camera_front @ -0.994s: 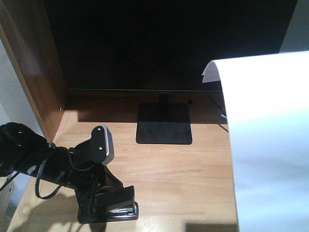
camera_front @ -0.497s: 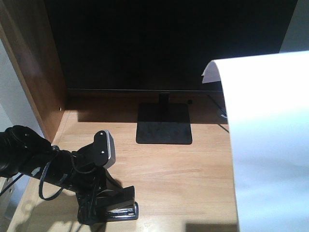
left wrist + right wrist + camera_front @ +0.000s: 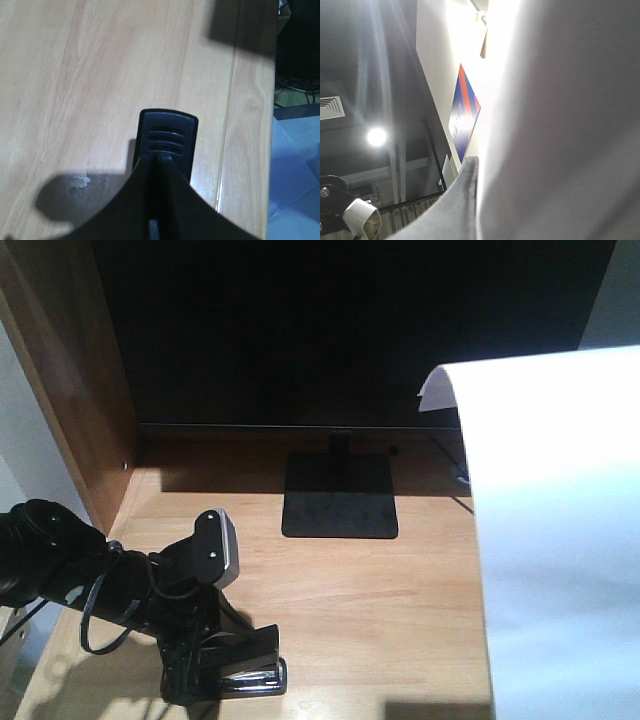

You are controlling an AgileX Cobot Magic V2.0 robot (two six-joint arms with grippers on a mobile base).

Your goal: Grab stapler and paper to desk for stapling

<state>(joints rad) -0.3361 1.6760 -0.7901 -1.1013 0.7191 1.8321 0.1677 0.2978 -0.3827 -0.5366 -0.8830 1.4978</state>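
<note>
The black stapler (image 3: 252, 664) sits low at the front left of the desk (image 3: 380, 590), and whether it touches the wood I cannot tell. My left gripper (image 3: 222, 658) is shut on it. In the left wrist view the stapler's ribbed end (image 3: 168, 136) sticks out past the closed fingertips of the left gripper (image 3: 159, 160), over the desk's pale wood (image 3: 75, 75). The white paper (image 3: 560, 540) hangs upright on the right and hides that side of the desk. In the right wrist view the paper (image 3: 570, 125) lies pressed against one finger (image 3: 465, 195) of my right gripper (image 3: 478, 165).
A large black monitor (image 3: 340, 330) fills the back of the desk, on a square stand (image 3: 338, 498). A dark brown side panel (image 3: 70, 370) walls the left. In the left wrist view the desk's edge (image 3: 272, 150) runs just right of the stapler, with floor below.
My left arm has sunk slightly, moving the wrist a little lower, while the stapler has stayed in place. The paper has stayed put.
</note>
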